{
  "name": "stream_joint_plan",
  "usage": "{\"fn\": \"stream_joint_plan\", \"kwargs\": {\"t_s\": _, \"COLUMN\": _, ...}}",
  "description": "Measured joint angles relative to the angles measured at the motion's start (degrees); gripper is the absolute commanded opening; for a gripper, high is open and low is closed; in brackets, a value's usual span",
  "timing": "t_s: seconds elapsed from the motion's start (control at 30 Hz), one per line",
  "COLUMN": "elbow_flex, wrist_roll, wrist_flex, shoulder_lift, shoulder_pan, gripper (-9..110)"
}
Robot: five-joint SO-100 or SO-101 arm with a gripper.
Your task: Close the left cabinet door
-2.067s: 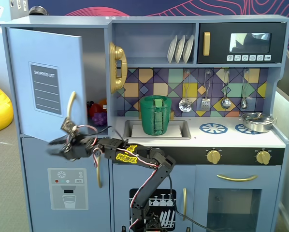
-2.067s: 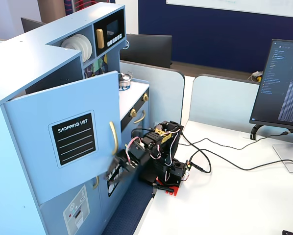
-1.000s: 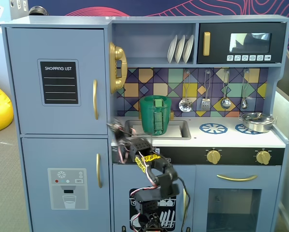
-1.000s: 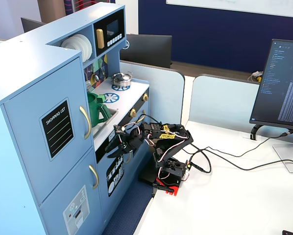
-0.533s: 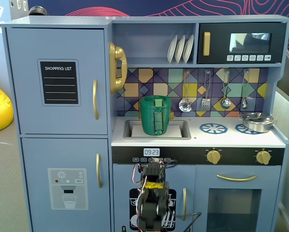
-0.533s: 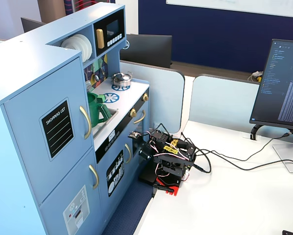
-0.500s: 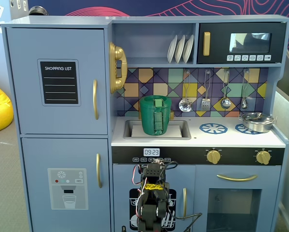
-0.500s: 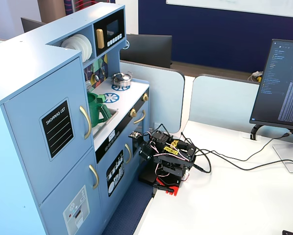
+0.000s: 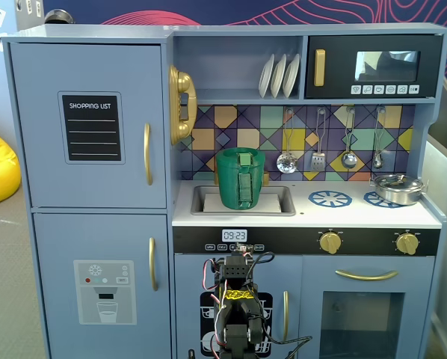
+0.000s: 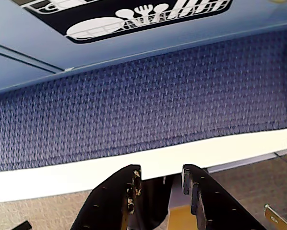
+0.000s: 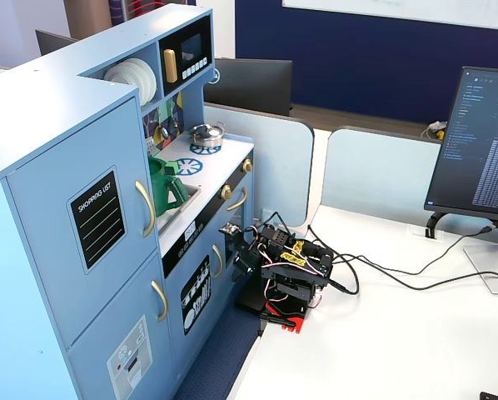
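Currently the left cabinet door (image 9: 89, 123) sits flush in the upper left of the toy kitchen (image 9: 306, 217), apparently shut, so further pushing by the folded arm's empty, slightly parted gripper (image 10: 161, 184) risks shifting the kitchen.

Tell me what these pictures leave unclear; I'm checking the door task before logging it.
- End effector: fingertips clear in the wrist view only; folded arm hides them in one fixed view.
- Left cabinet door: looks flush; latching can't be judged.
- Dishwasher door: arm covers its picture in a fixed view.
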Motion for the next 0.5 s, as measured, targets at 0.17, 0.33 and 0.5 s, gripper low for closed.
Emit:
{"fn": "stream_joint_plan", "kwargs": {"t_s": 0.17, "elbow_flex": 0.0, "wrist_roll": -1.8, "wrist_flex": 0.1, "shoulder_lift": 0.0, "shoulder_pan": 0.0, "gripper": 2}}
{"fn": "stream_joint_plan", "kwargs": {"t_s": 0.33, "elbow_flex": 0.0, "wrist_roll": -4.4, "wrist_flex": 0.5, "shoulder_lift": 0.0, "shoulder_pan": 0.0, "gripper": 2}}
{"fn": "stream_joint_plan", "kwargs": {"t_s": 0.5, "elbow_flex": 0.0, "wrist_roll": -4.6, "wrist_flex": 0.5, "shoulder_lift": 0.0, "shoulder_pan": 0.0, "gripper": 2}}
